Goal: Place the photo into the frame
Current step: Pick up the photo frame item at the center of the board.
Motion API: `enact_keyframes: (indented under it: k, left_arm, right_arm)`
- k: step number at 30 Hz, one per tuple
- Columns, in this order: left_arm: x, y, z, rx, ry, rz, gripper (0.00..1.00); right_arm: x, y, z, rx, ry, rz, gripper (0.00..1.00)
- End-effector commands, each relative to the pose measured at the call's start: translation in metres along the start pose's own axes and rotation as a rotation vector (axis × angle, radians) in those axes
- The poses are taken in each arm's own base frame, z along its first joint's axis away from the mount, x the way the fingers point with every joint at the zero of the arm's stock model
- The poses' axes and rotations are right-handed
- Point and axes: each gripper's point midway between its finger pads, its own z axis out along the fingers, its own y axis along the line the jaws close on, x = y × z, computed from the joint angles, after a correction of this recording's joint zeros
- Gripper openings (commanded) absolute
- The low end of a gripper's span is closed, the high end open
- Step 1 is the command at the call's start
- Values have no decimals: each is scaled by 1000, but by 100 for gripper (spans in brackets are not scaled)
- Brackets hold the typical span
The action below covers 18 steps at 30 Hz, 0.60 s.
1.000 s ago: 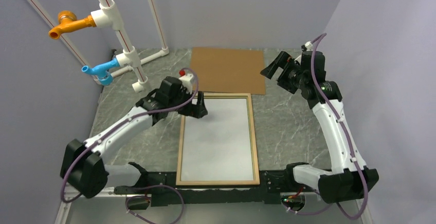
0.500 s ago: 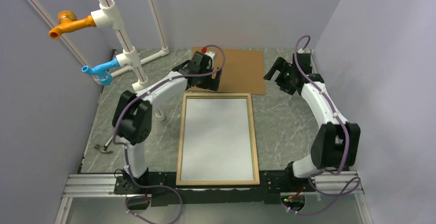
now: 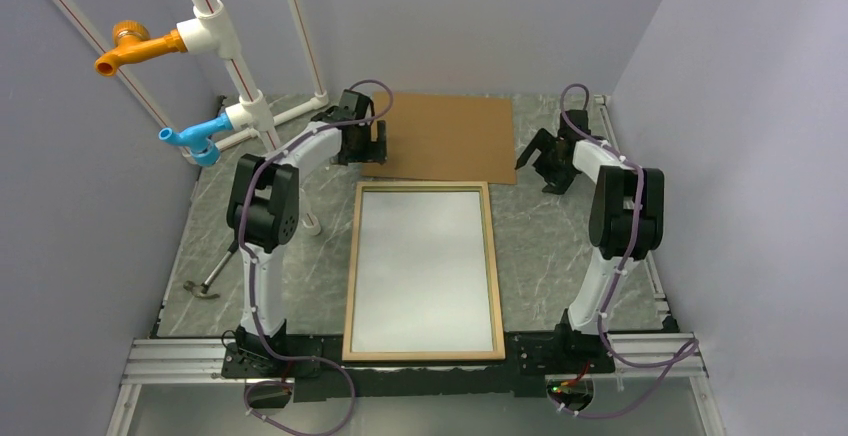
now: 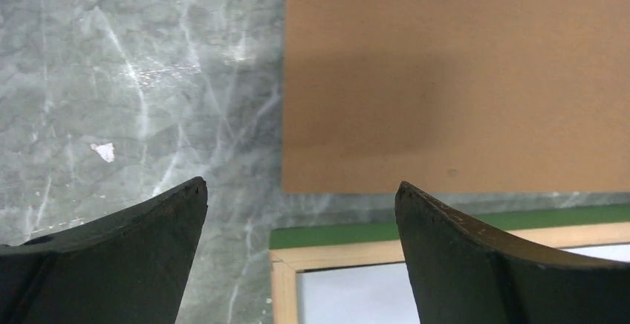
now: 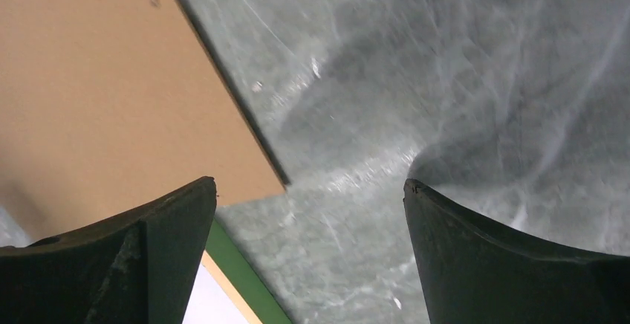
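Tabletop [image 3: 560, 246]: grey-green marble pattern, carries everything below.
Frame [image 3: 493, 266]: lies flat at the middle of the tabletop, long side running near to far, near end at the near edge. Pale wood face up; green outer edge shows in both wrist views.
Frame's backing: lies inside the frame, plain white, fills the opening.
Photo: brown side up, flat at the middle of the far edge, just beyond the frame's far end; thin strip of tabletop between them.
Left gripper [image 4: 301, 185]: hangs over the photo's left edge near its near-left corner. Fingers [image 4: 126, 253] spread wide, nothing between them.
Right gripper [image 5: 310, 183]: hangs over bare tabletop just off the photo's near-right corner. Fingers [image 5: 512, 257] spread wide, holding nothing.
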Motion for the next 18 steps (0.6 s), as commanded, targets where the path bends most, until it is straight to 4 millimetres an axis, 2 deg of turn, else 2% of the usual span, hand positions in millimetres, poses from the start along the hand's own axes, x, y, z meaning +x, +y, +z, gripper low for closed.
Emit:
enact_keyframes:
  k: [1,5,10,18]
  left_arm:
    - [-3,4,12,11,9,-45,99]
    - [3,7,27,29,42,-64,99]
    - [4,-3,36,107,61,-75,99]
    - [1,-37,33,299,59,-96,94]
  right_arm:
    - [-22,20,6,-73,-30,-22,97]
    - [-20,26,22,-109,4,-19,94]
    - [-19,35,31,-157,42,-19,91]
    - [-2,61,32,-306,117,-6,88]
